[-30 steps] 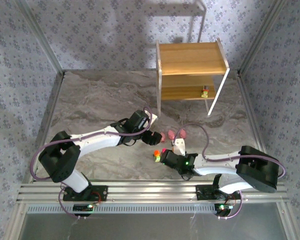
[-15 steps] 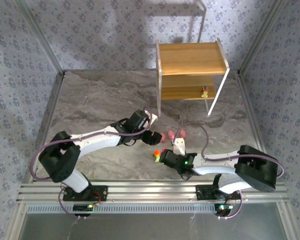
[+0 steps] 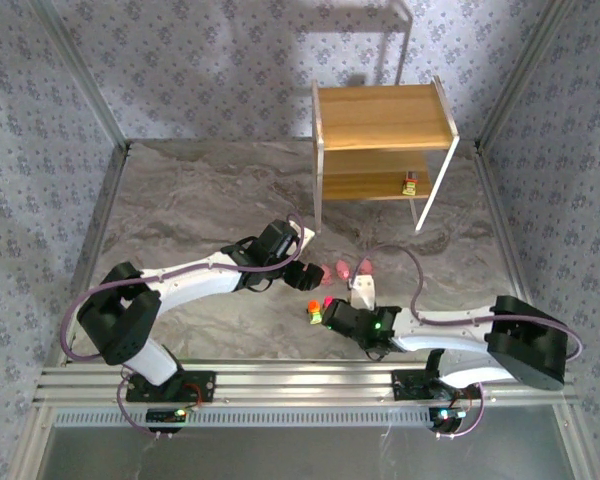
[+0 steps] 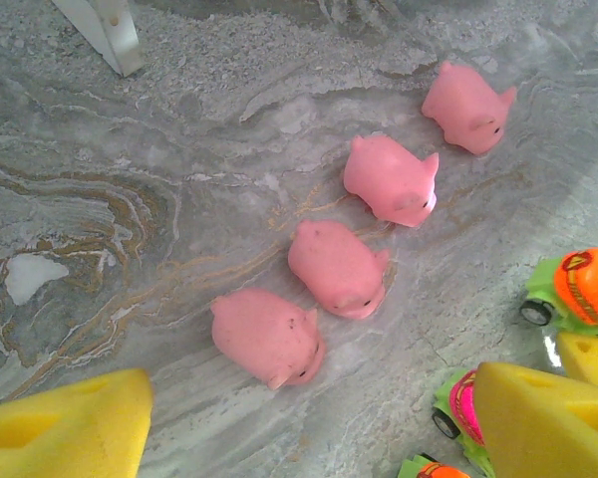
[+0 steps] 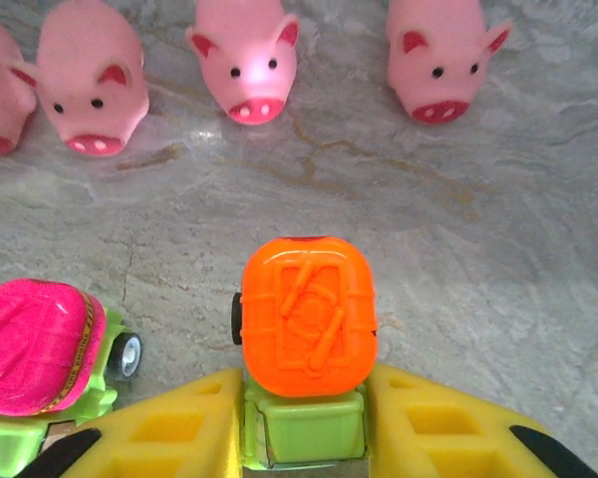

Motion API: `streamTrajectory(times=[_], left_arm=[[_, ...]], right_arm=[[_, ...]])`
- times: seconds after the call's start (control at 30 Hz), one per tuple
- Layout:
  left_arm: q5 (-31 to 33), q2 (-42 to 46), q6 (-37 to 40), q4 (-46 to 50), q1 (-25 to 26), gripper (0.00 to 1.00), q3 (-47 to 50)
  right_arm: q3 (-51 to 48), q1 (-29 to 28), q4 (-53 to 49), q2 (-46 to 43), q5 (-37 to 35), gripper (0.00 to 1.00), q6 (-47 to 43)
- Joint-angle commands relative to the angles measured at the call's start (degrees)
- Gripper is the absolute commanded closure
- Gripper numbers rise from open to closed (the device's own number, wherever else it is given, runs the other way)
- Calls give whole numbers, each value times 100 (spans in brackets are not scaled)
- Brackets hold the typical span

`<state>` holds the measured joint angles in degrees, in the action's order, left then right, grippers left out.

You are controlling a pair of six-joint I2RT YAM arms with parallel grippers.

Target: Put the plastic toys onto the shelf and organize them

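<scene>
Four pink pig toys (image 4: 337,267) lie in a diagonal row on the marble table, and their snouts (image 5: 244,60) face the right wrist camera. My left gripper (image 4: 314,398) hovers just behind the nearest pig (image 4: 269,337), open, with nothing between its yellow fingers (image 4: 60,428). My right gripper (image 5: 304,408) is shut on the green base of an orange-topped toy (image 5: 309,314), low over the table (image 3: 313,306). A pink-topped toy (image 5: 35,349) stands to its left. The wooden shelf (image 3: 380,130) stands at the back right, with one small toy (image 3: 408,184) on its lower board.
A shadow falls on the wall behind the shelf. One white shelf leg (image 4: 110,35) stands close beyond the pigs. Metal rails and patterned walls enclose the table. Another orange-topped toy (image 4: 434,468) lies beside the pink-topped one.
My right gripper's fingers have closed in on the orange-topped toy, and that arm has risen slightly. The left arm and the pigs have stayed put.
</scene>
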<state>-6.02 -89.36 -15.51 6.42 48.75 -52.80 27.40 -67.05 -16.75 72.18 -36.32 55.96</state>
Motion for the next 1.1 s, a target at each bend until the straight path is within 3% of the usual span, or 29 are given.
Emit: streamTrajectory(times=[0.0, 0.33, 0.83, 1.07], left_arm=[[-74, 99, 39, -52, -13, 16, -76], [-211, 177, 56, -145, 32, 16, -38], [202, 310, 2, 34, 253, 16, 27], [424, 827, -144, -47, 355, 15, 487]], right_arm=[[193, 23, -516, -325, -277, 68, 91], [449, 393, -1159, -1130, -368, 68, -368], [1285, 1986, -1122, -1497, 213, 68, -1948], [1725, 2654, -774, -1346, 551, 68, -2683]])
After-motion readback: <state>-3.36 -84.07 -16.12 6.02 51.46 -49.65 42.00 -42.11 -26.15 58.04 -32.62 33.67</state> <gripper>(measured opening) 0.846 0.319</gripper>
